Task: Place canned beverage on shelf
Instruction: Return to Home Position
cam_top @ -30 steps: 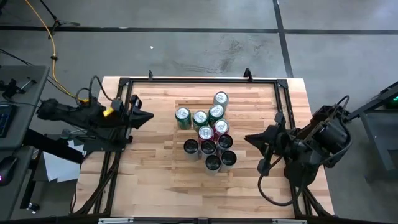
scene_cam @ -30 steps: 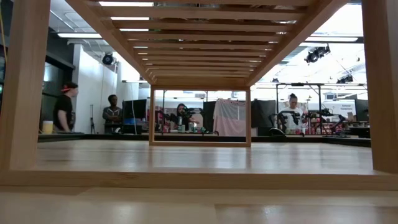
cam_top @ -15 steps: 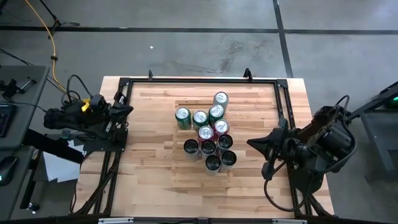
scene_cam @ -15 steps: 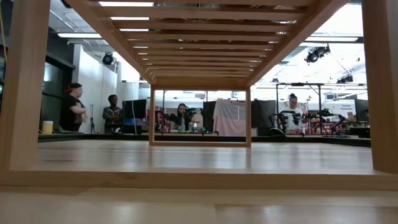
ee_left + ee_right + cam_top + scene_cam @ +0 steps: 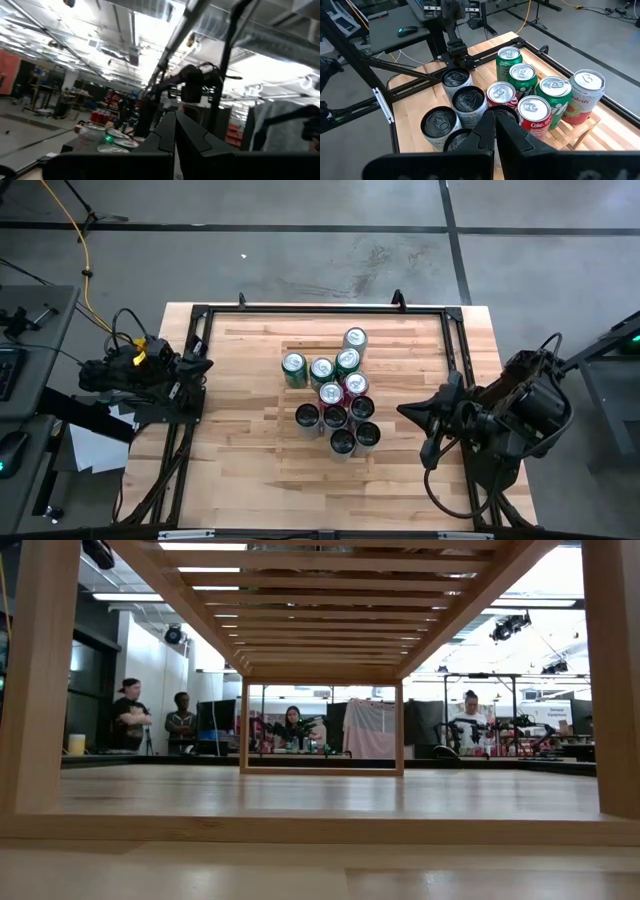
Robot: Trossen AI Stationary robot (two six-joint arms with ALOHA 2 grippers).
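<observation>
Several cans [image 5: 335, 395] stand upright in a tight cluster on the pale slatted shelf [image 5: 395, 365] at the table's middle: green ones and a red-and-white one at the far side, dark ones nearer. My right gripper [image 5: 403, 410] is shut and empty, just right of the cluster and above it. The right wrist view looks down past the shut fingers [image 5: 495, 125] onto the can tops [image 5: 530, 95]. My left gripper [image 5: 207, 363] is shut and empty at the table's left edge, far from the cans [image 5: 95, 136].
A black frame [image 5: 320, 307] runs along the table's far and side edges. The low view looks under the shelf's slats [image 5: 320, 640] into a room with people standing far behind. Bare tabletop [image 5: 260, 470] lies near the front edge.
My left gripper has drawn back toward the table's left edge and sunk a little, still shut. My right gripper has kept its place beside the cans. The cans have not moved.
</observation>
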